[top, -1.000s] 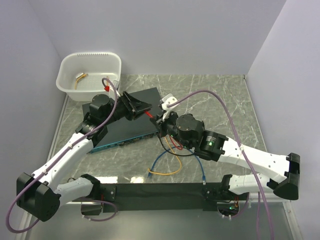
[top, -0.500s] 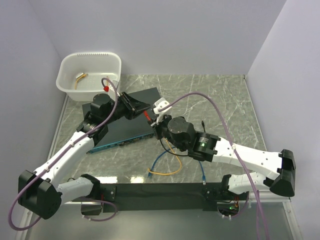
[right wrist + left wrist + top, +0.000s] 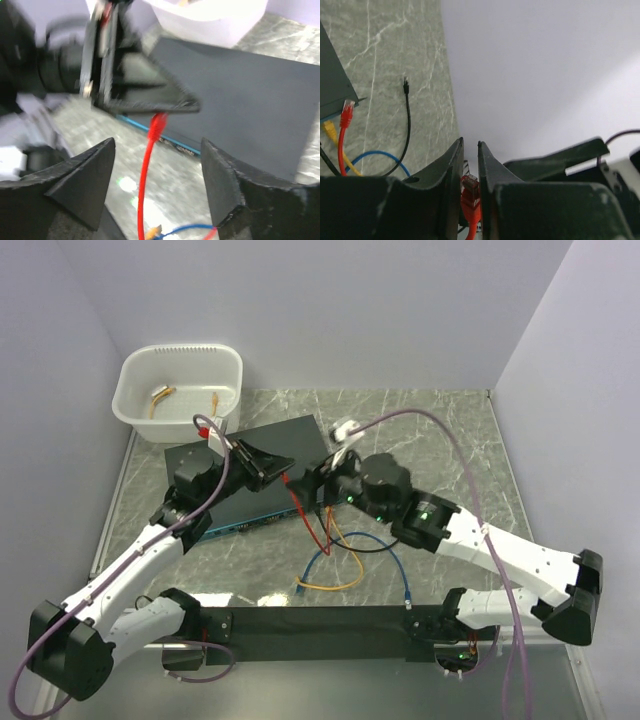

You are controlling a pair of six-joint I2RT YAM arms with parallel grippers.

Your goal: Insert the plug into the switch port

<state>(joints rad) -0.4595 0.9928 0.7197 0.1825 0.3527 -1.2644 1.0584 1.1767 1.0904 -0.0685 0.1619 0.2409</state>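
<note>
- Grey-green marbled table [image 3: 440,440], closed in by pale walls at the back and sides.
- Two white-and-black arms reaching in from the near edge, left arm [image 3: 130,560] and right arm [image 3: 500,550], meeting nose to nose over the switch's right end.
- Flat black network switch [image 3: 290,435] lying at an angle left of centre, narrow teal-blue face [image 3: 245,522] turned toward the near edge.
- White plastic tub [image 3: 135,380] in the far left corner, just behind the switch, two small yellowish pieces inside.
- Loose blue, yellow and black cables [image 3: 340,560] tangled on the table beside the switch's right end.
- Left gripper [image 3: 470,145] clenched on the red plug [image 3: 470,184], a finger pressed to each side of it.
- Right gripper [image 3: 156,145] released, fingers spread wide and touching nothing, red cable [image 3: 145,170] hanging down between them.
- Red plug held in the air over the switch's right end, well above the teal-blue face, in no socket.
- Switch ports [image 3: 176,145] along that face, too blurred to tell one from another.
- Second red connector [image 3: 347,107] lying on the table by the switch's corner.
</note>
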